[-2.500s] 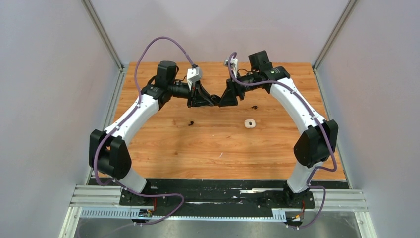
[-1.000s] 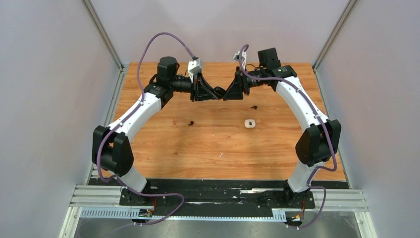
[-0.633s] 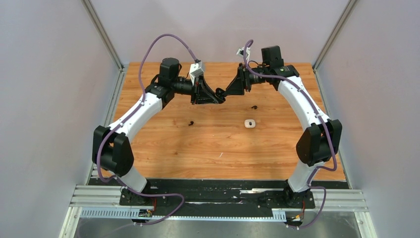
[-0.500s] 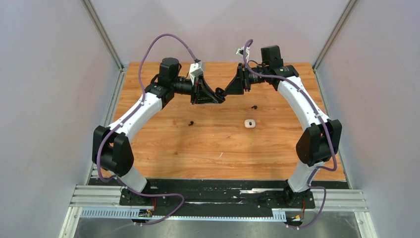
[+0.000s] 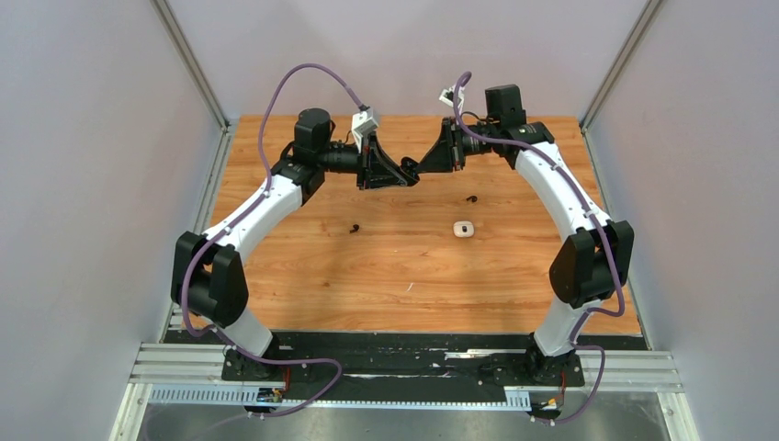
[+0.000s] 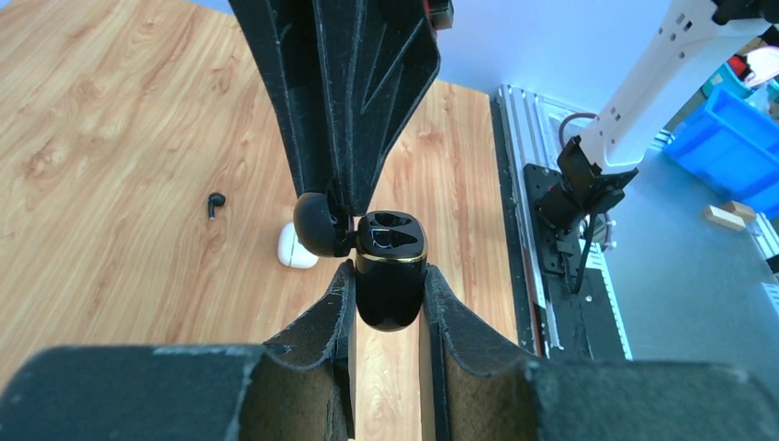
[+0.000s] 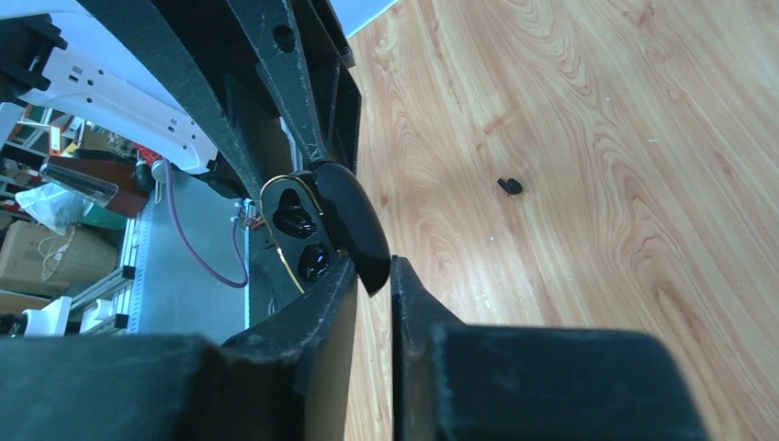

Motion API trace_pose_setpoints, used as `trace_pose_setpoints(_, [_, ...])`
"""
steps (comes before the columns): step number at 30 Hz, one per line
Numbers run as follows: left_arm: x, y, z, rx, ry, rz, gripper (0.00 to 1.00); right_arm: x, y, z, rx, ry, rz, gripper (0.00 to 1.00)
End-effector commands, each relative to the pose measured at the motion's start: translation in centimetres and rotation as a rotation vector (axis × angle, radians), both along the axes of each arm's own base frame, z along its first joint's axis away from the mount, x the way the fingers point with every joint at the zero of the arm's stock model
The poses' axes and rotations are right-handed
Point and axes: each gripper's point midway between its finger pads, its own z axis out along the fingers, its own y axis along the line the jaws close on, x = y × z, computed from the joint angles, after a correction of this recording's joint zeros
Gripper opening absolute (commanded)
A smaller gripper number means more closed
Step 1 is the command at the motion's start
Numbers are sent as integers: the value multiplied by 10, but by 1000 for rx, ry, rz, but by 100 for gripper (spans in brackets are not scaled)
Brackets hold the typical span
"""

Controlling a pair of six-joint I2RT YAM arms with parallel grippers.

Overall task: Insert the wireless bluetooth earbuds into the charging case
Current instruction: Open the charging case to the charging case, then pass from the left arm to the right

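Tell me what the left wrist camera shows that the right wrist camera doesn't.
Left wrist only: the white case on the table. Right wrist only: the left arm's white link. Both: the open black case clamped by the left gripper, its lid pinched by the right gripper, and one black earbud lying loose.

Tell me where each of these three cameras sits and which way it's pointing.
Top external: fixed above and behind the bases, looking down on the wooden table; left arm and right arm show whole.
Left wrist: on the left arm, looking along the left claw gripping the glossy black oval charging case; its fingers show.
Right wrist: on the right arm, looking along the right claw pinching that case's open lid; its fingers show.
Shared: both wrist views show the case.
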Motion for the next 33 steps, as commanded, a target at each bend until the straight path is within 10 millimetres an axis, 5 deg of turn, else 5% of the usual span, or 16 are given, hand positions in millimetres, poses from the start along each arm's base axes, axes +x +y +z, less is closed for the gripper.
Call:
trace_pose_setpoints(1, [0, -4, 22, -47, -68, 5, 0, -2, 1, 12, 31, -48, 20, 13])
trace_pose_setpoints(3, [4, -4, 19, -40, -57, 26, 0, -1, 2, 13, 27, -66, 17, 1])
trace_pose_setpoints(5, [9, -3, 15, -28, -34, 60, 0, 2, 2, 16, 14, -105, 3, 0])
trace_pose_setpoints(9, [18, -2, 6, 11, 23, 127, 21, 15, 2, 20, -38, -223, -52, 0])
trace_pose_setpoints(14, [27, 8, -5, 116, 123, 237, 61, 41, -8, 18, -156, -413, -116, 0])
trace_pose_setpoints(18, [6, 19, -2, 206, 199, 170, 69, 43, -13, 13, -222, -575, -73, 0])
trace_pose_setpoints(20, [5, 23, 17, 195, 223, 135, 75, 41, -13, 9, -251, -651, -42, 0])
trace_pose_setpoints(21, [9, 26, 14, 199, 266, 131, 89, 38, -12, 6, -265, -688, -22, 0])
trace_pose_setpoints(23, [7, 28, 21, 191, 339, 81, 98, 33, -8, 0, -294, -761, 19, 0])
trace_pose_setpoints(33, [24, 26, 18, 182, 599, 69, 100, 1, 14, -6, -330, -1004, 187, 0])
